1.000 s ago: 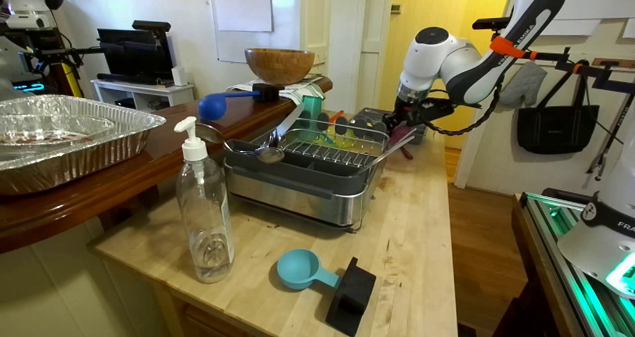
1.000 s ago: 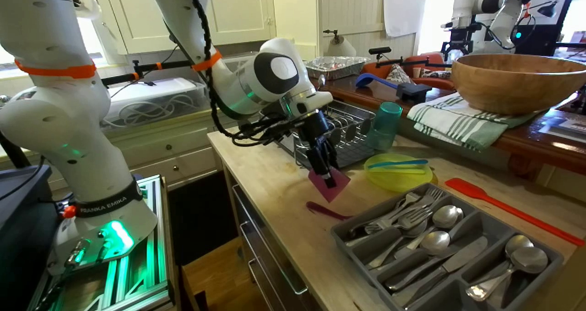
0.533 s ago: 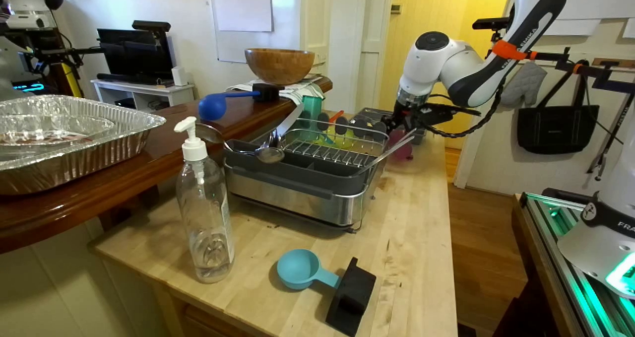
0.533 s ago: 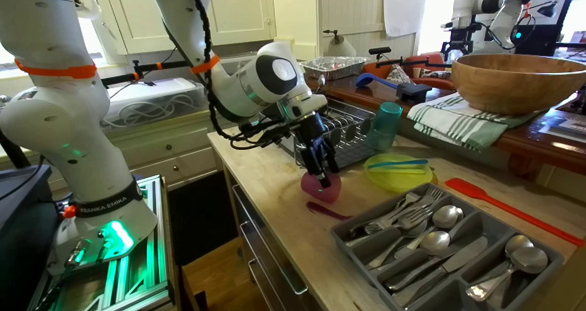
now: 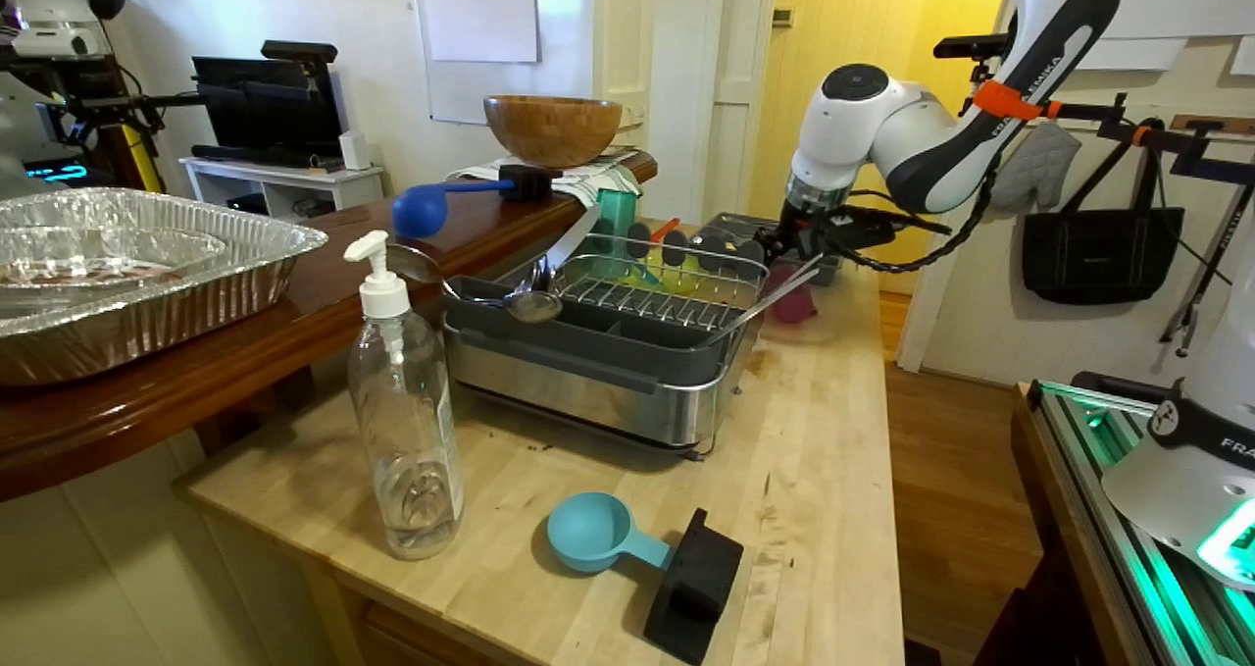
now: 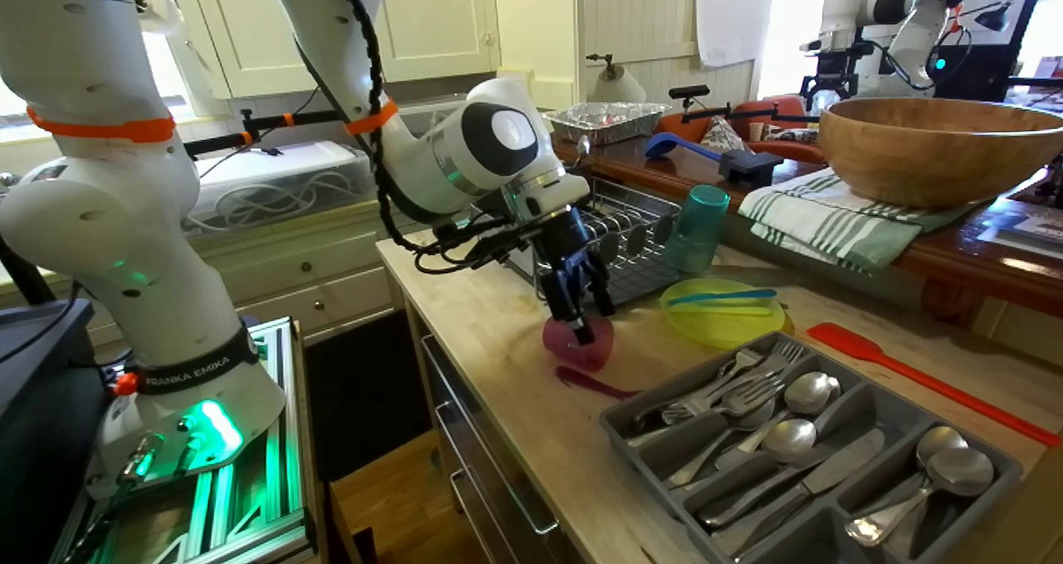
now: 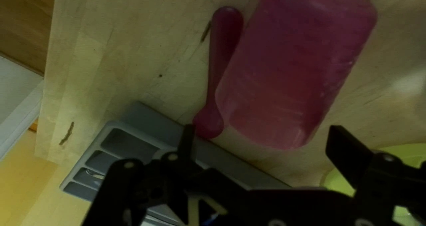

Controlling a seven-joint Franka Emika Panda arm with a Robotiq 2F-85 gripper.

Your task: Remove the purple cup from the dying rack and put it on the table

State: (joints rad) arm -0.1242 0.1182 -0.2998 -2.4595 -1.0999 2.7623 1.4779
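Purple and translucent: had the cylindrical cup [image 7: 293,69] lying on its side on the pale wooden table [image 5: 814,470], outside the steel-and-grey drying rack [image 5: 588,401]. Held the black two-fingered claw [image 7: 261,131] spread wide, empty. Probably needed to rise straight up, to avoid rolling it.

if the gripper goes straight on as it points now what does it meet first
Most likely the purple cup, lying on its side on the table; the wrist view shows it ahead of the open gripper. How near is unclear.

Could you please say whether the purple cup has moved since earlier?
Yes; in an exterior view, the purple cup has shifted away from the yellow plate.
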